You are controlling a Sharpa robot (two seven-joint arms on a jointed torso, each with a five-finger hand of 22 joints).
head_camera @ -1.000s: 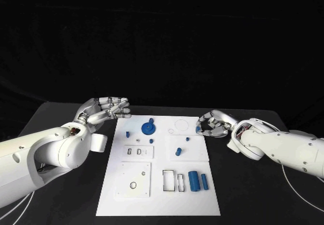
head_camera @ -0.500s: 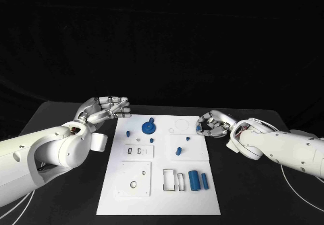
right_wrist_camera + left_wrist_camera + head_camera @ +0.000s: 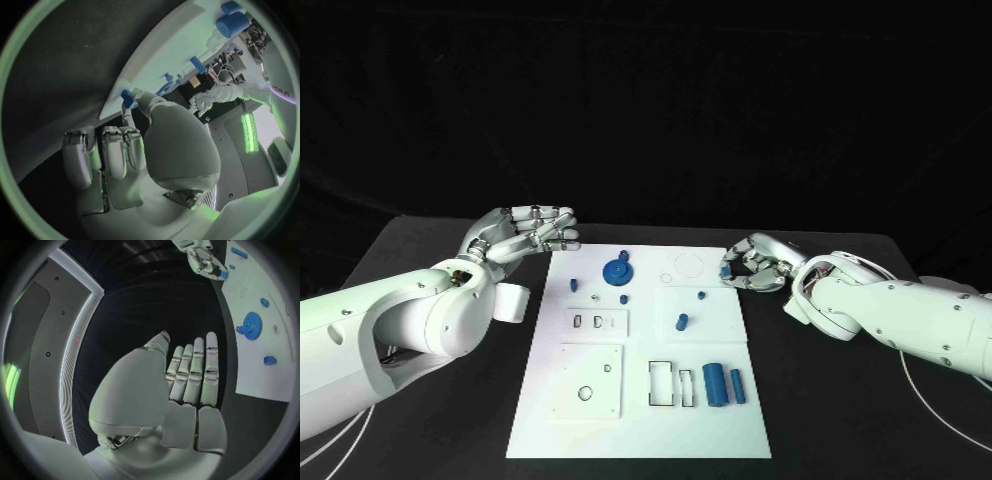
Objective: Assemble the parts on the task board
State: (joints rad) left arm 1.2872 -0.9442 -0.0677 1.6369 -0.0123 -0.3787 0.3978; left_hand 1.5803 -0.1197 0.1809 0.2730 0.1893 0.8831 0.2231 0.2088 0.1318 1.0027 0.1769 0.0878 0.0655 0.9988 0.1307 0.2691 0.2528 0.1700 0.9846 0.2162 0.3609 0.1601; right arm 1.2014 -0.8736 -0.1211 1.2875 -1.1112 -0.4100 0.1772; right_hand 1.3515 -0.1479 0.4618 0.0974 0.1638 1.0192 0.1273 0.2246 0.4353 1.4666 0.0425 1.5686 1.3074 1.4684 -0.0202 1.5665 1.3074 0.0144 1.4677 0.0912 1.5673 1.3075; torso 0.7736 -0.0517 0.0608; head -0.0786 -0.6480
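The white task board lies in the middle of the table. On its far part stands a blue gear with small blue pieces around it. A blue peg sits mid-board, and two blue cylinders lie near the right edge. My right hand hovers at the board's far right edge. It pinches a small blue part between thumb and finger; the same part is seen from the left wrist. My left hand is raised off the board's far left corner, fingers extended, holding nothing.
The board carries rectangular slots and a square plate with holes on its near half. Black table surrounds the board on both sides. Both white forearms lie alongside the board.
The right hand has stayed in about the same place, still holding the small blue part. The left hand has not moved.
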